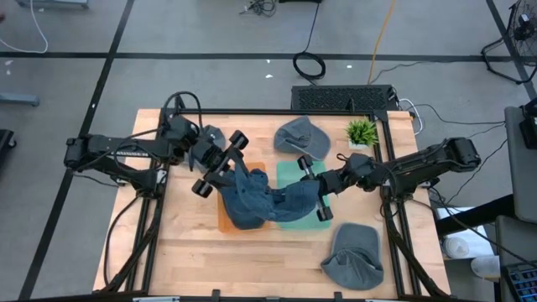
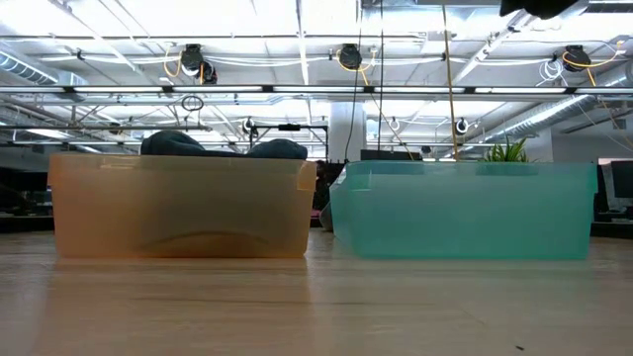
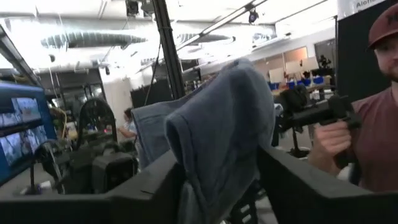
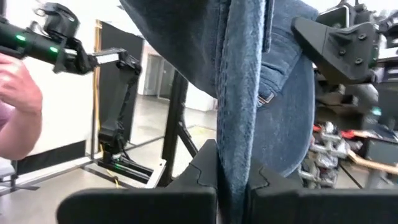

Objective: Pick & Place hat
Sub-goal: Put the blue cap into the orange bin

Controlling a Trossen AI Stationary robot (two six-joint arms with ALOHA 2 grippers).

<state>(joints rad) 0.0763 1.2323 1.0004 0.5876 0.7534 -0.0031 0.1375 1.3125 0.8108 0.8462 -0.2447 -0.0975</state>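
The blue hat (image 1: 256,200) hangs stretched over the orange bin (image 1: 225,220) and teal bin (image 1: 289,174): the right gripper (image 1: 315,195), at its three o'clock, pinches its edge while the left gripper (image 1: 220,166), at eleven o'clock, stands spread, fabric draped between its fingers

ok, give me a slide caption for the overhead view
The right gripper holds a blue hat stretched over the orange bin and teal bin.

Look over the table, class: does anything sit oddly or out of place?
Yes. The blue hat is stretched between the left gripper and the right gripper, held in the air high above both the orange bin and the teal bin rather than inside one.
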